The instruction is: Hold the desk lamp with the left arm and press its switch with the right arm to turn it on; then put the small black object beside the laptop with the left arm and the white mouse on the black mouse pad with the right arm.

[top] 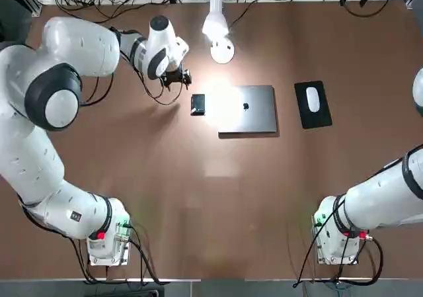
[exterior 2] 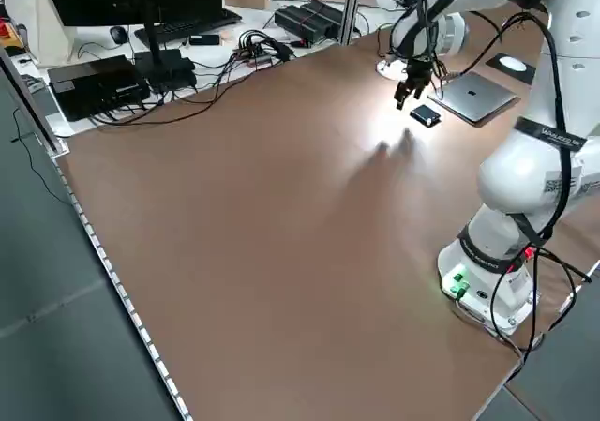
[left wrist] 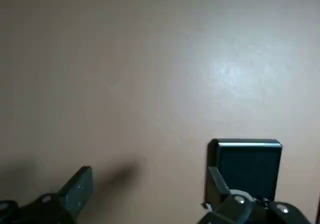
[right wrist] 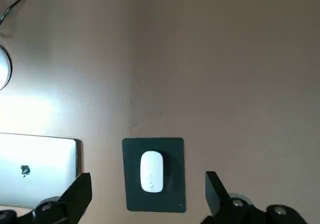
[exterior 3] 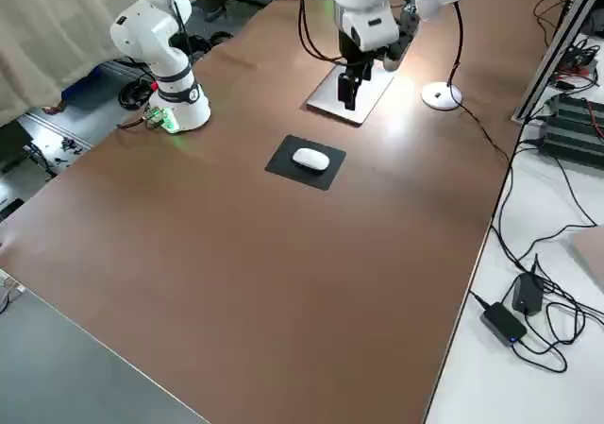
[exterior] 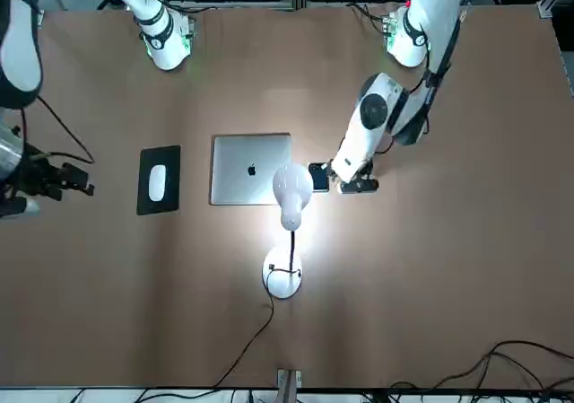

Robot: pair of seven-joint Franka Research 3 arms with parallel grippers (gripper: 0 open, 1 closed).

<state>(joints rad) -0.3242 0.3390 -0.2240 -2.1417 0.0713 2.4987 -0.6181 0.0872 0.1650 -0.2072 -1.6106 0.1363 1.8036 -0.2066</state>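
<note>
Both tools, left (top: 177, 79) and right (exterior: 63, 180), gape empty; lamp (top: 217, 29) lit, mouse (top: 312, 99) on pad (top: 322, 116); retreat clear of everything.

The table (top: 198, 198) is seen from straight overhead in the top view, with the arm bases at the lower edge. It is faced from across in the front view, so sides are mirrored. It is crossed diagonally from raised corners in both side views. The laptop (top: 248, 108) is shared by these four. The surface is viewed closely from above by each wrist camera
</note>
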